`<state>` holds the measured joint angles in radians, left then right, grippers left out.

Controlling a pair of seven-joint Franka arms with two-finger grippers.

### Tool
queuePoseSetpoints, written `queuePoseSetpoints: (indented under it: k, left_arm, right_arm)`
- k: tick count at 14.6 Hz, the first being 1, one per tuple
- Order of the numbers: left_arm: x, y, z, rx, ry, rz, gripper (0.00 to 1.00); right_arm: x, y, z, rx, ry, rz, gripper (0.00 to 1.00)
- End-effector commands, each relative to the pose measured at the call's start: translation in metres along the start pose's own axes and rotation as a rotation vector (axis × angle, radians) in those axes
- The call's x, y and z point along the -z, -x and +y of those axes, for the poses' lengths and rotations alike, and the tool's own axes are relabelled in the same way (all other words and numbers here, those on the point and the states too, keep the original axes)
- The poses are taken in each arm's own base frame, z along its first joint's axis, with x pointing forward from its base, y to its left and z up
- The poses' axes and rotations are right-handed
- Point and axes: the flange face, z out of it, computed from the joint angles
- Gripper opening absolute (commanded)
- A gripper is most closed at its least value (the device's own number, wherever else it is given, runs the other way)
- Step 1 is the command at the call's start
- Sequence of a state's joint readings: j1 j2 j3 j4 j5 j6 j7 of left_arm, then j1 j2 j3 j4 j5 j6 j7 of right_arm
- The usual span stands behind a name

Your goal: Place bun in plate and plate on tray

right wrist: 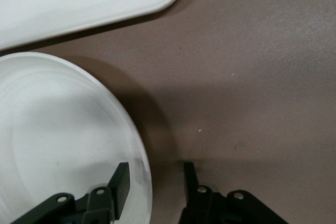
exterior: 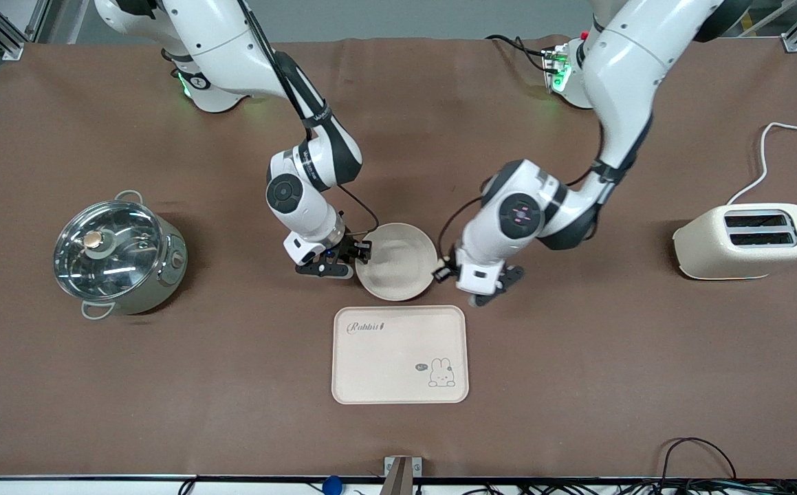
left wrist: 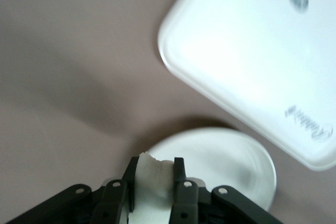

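Left gripper (left wrist: pixel 156 182), clamped on small off-white bun (left wrist: pixel 152 174), hovers beside round cream plate (exterior: pixel 398 258); right gripper (right wrist: pixel 152 182), fingers spread astride plate rim, probably steadying it; rectangular cream tray (exterior: pixel 398 385) waits bare.

Two grippers flank the plate (exterior: pixel 397 262): the right gripper (exterior: pixel 364 253) at its rim, the left gripper (exterior: pixel 454 276) beside it, the tray (exterior: pixel 400 355) lying just nearer the camera.

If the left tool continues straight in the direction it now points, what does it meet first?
Probably the plate. The left tool, shut on the bun, points over its rim, with the tray next in line. Height above the plate is unclear.
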<state>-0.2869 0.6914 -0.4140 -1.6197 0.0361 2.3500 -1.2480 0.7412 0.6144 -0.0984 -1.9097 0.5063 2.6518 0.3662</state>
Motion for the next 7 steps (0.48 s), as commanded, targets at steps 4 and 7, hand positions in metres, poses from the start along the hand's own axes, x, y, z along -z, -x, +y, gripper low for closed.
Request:
queuePoseSetpoints:
  k: [4, 7]
  left_arm:
    - [-0.06, 0.03, 0.021, 0.016, -0.008, -0.018, 0.42]
    - [-0.074, 0.034, 0.021, 0.001, -0.008, 0.008, 0.73]
  right_arm:
    - [-0.001, -0.001, -0.001, -0.011, -0.013, -0.004, 0.22]
    - [-0.001, 0.001, -0.003, -0.009, -0.013, -0.005, 0.16]
